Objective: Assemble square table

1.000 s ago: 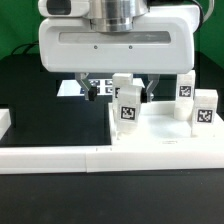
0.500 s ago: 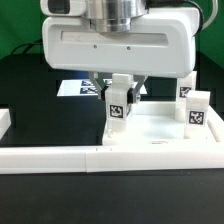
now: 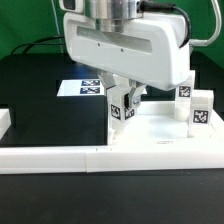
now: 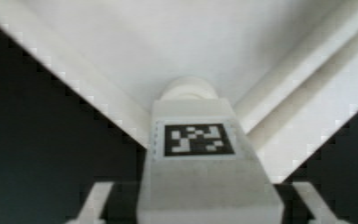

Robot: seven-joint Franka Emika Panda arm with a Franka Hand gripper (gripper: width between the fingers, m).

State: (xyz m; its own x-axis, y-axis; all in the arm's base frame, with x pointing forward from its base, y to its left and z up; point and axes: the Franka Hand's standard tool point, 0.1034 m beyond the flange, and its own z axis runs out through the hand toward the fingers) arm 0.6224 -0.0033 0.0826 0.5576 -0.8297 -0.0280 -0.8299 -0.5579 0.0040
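The gripper (image 3: 123, 100) holds one table leg (image 3: 121, 104), its fingers closed on the leg's two sides; the wrist view shows a pale finger (image 4: 101, 203) on each flank of the tagged leg (image 4: 199, 160). In the exterior view the held leg stands slightly tilted at the near corner of the square tabletop (image 3: 160, 143) on the exterior view's left, its lower end touching the slab; whether it has entered the corner socket cannot be told, and the arm's body hides much of the slab.

Two more legs (image 3: 202, 112) stand upright toward the exterior view's right, one just behind the other, at the tabletop's right corners; they look mounted. The fourth leg is partly visible behind the gripper and the held leg. The marker board (image 3: 82, 87) lies flat on the black table beyond the arm, and a long white border bar (image 3: 60, 158) runs along the front.

As a judgement, the assembly is at a late stage: the other legs stand at their corners, the last leg is held at its corner, and getting it fully screwed in is left to do.
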